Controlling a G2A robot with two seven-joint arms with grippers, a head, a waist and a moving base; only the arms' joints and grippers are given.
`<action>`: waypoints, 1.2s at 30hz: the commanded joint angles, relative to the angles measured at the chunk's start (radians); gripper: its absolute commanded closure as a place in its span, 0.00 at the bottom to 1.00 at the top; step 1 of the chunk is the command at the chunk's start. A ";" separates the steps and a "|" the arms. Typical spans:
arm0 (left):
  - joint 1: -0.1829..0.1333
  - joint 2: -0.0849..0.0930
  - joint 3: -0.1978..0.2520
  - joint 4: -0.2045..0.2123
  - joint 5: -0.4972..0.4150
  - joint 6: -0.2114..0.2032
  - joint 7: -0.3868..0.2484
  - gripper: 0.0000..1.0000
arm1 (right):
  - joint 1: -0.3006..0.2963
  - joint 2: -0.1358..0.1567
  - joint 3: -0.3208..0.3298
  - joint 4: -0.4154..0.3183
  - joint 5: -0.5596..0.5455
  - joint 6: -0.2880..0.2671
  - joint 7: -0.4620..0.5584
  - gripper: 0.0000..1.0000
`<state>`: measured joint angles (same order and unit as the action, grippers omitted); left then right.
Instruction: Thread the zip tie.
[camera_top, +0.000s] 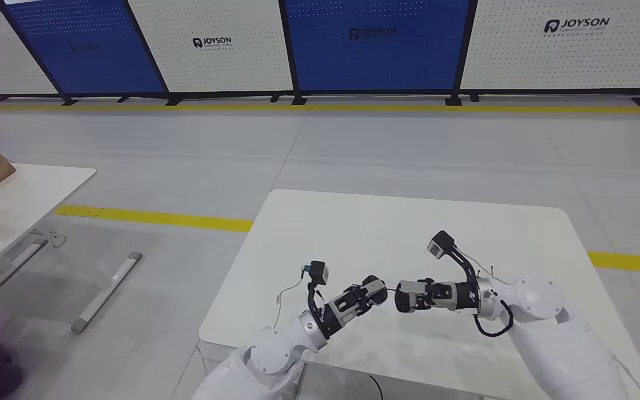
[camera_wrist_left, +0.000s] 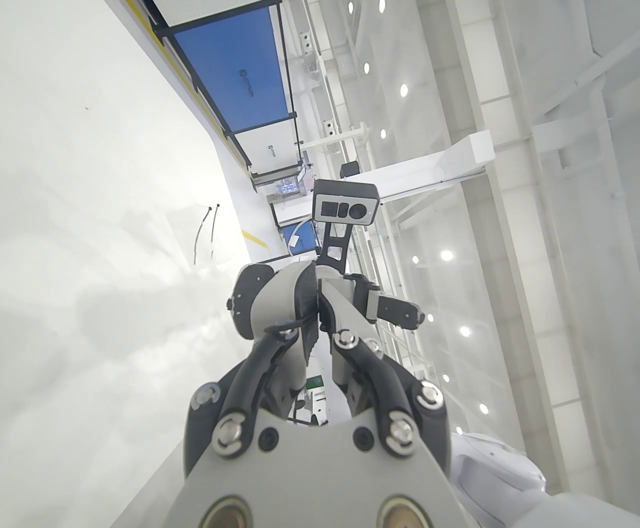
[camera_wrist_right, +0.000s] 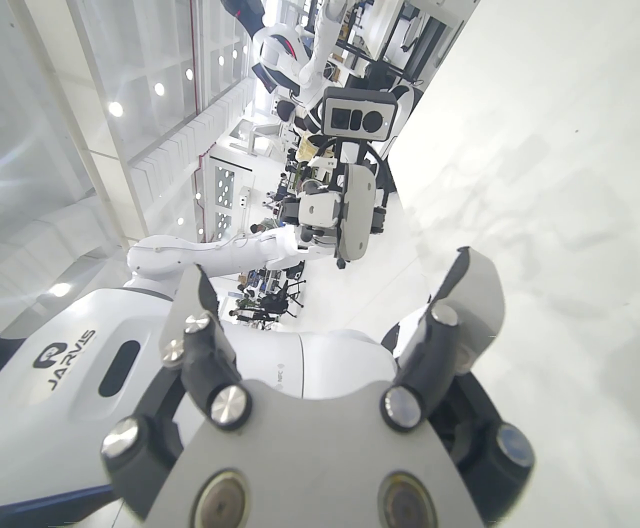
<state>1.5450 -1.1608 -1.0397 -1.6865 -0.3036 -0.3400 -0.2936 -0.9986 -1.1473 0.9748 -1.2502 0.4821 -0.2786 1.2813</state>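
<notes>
**A:** Entry one, the tools. State?

**B:** Left gripper (camera_wrist_left: 318, 295): jaws closed, the pads (camera_wrist_left: 307, 300) pressed together, pinching the zip tie (camera_wrist_left: 286, 327). Right gripper (camera_wrist_right: 333, 265): jaws spread wide, nothing held.

**A:** Position?

**B:** Both are over the near part of the white table (camera_top: 400, 225). Their tips face one another, near but apart.

**A:** Entry two, the zip tie. Description?

**B:** Thin and black. A short end sticks out sideways just beside the closed pads of the left gripper. The rest is hidden between the fingers, and I cannot tell whether it is threaded.

**A:** Obstructions?

**B:** In the right wrist view, the broad grey back of one of the left gripper's fingers (camera_wrist_right: 357, 215) faces the camera. It covers the pads and the tie. In the top view the tie shows as a thin dark line between the grippers.

**A:** Entry three, other items on the table?

**B:** Two thin dark strips (camera_wrist_left: 204, 235) lie side by side, one with a small dark head. They are farther along the table, well apart from both grippers. I cannot tell whether they are more zip ties.

**A:** Entry four, surroundings?

**B:** A second white table (camera_top: 40, 190) stands to the robot's left. A grey bar (camera_top: 105, 292) lies on the floor between the two tables. A yellow floor line (camera_top: 150, 217) runs past both tables. Blue and white panels (camera_top: 375, 45) stand along the far side.
</notes>
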 joint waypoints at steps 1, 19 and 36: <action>0.002 0.000 0.001 -0.003 0.002 0.000 0.000 1.00 | -0.004 0.002 0.004 -0.007 -0.004 0.003 -0.005 0.00; 0.000 -0.001 -0.004 -0.003 -0.024 0.000 -0.009 1.00 | -0.009 0.003 0.007 0.002 -0.009 0.011 -0.014 1.00; 0.008 -0.001 -0.004 -0.009 -0.006 0.000 0.011 0.60 | -0.012 0.004 0.013 0.001 -0.004 -0.004 -0.014 1.00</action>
<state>1.5531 -1.1622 -1.0439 -1.6952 -0.3089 -0.3400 -0.2826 -1.0109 -1.1429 0.9869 -1.2499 0.4777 -0.2823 1.2680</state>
